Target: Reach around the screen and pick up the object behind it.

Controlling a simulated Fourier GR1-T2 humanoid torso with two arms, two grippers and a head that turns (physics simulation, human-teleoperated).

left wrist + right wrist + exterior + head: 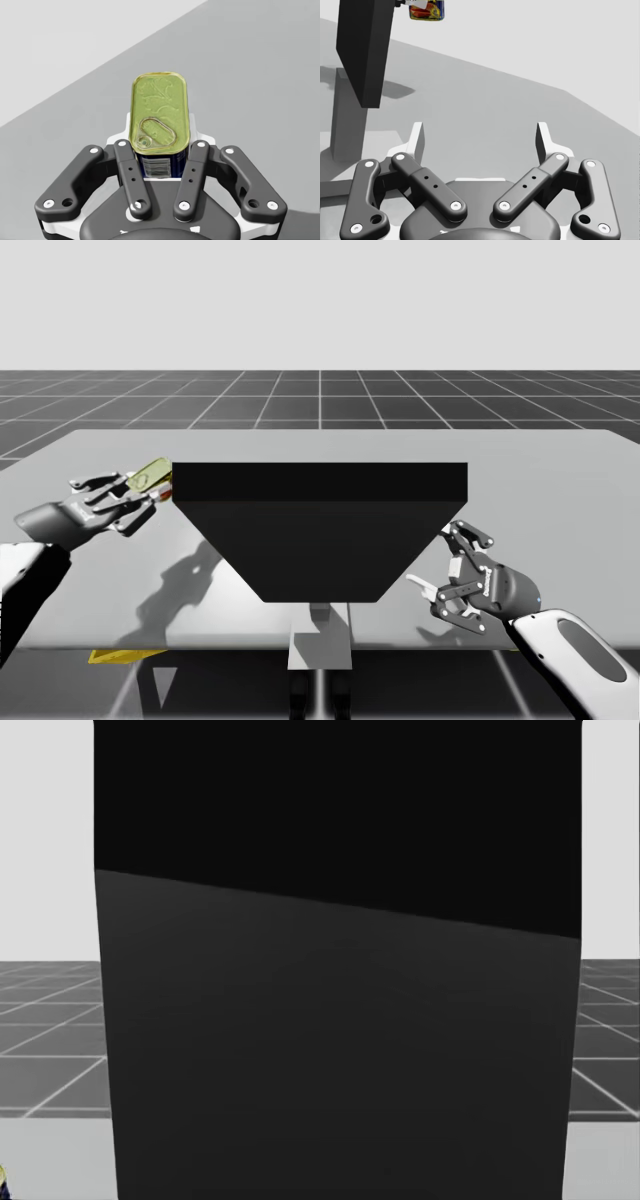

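The gold-lidded, blue-sided rectangular can [159, 117], seemingly held aloft, tilts just beside the black screen's [320, 530] left end.

Matt black screen [320, 530]; glossy metal rectangular can [159, 112]; smooth grey table [560, 490].

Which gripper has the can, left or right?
The left gripper: it is shut on the yellow-topped rectangular can, touching it from both sides. The right gripper stands open, holding nothing.

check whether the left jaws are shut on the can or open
Shut on it: in the left wrist view, the jaws of the left gripper touch the yellow-lidded rectangular can from both sides.
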